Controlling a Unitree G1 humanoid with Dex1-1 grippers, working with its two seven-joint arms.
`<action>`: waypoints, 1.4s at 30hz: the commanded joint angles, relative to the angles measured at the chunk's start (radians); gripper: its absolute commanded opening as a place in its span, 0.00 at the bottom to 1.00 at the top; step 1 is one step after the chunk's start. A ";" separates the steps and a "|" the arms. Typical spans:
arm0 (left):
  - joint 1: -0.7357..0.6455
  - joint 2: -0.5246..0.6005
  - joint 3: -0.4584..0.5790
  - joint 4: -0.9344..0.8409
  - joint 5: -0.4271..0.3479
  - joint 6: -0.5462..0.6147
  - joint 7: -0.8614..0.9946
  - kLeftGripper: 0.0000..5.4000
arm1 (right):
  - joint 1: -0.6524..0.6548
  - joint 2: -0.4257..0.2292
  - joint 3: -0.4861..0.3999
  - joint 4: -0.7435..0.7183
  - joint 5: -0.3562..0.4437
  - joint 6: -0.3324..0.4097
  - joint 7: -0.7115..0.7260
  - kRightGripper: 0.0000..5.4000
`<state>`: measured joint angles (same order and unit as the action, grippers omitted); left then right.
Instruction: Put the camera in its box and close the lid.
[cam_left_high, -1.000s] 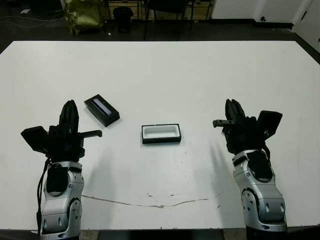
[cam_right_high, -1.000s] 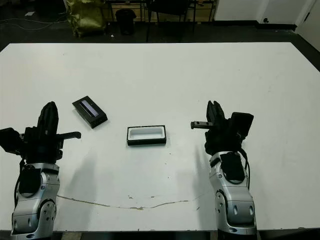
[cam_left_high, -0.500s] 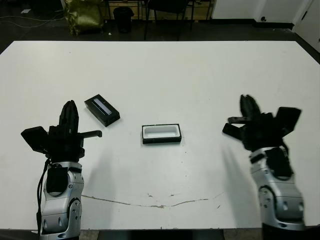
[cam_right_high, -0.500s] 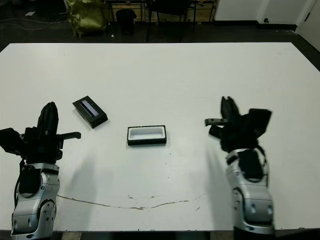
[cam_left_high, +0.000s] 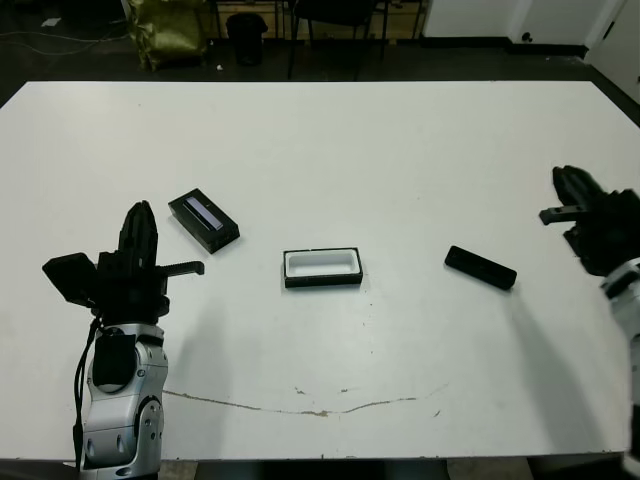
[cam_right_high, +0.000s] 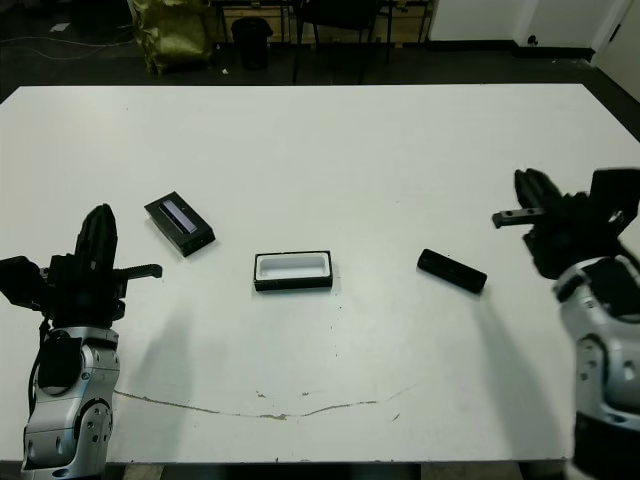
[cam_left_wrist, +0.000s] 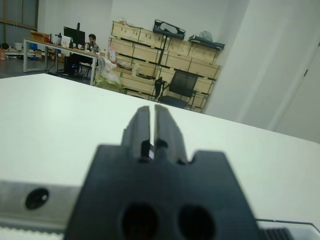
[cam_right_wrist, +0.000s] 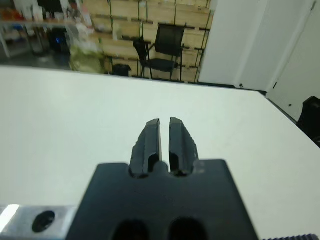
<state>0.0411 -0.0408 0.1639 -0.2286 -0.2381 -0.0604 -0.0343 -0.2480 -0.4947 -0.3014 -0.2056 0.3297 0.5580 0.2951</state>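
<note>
Camera (cam_left_high: 480, 267) lies newly set down right of the open box (cam_left_high: 322, 267); our right tool (cam_right_high: 532, 192), fingers nearly together, is pulling away from it.

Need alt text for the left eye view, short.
White table with an open white-lined box at centre, the lid to its left and the camera to its right. The left gripper and right gripper flank them, holding nothing.

The right claw (cam_left_high: 575, 190) arm is cut off by the frame edge.
</note>
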 joint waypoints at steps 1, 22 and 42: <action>0.011 0.004 -0.002 0.013 -0.002 0.008 -0.001 0.00 | -0.025 -0.065 0.030 0.073 -0.005 0.049 0.068 0.00; 0.015 0.003 -0.004 0.017 0.001 0.006 -0.004 0.00 | -0.168 -0.234 0.207 0.588 -0.108 -0.168 0.529 0.00; 0.021 0.007 -0.013 0.017 0.006 0.014 -0.008 0.00 | -0.339 -0.242 0.111 1.053 0.022 -0.314 1.002 0.14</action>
<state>0.0463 -0.0405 0.1500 -0.2246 -0.2359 -0.0615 -0.0444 -0.5736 -0.7257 -0.2046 0.8161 0.3670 0.2611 1.2685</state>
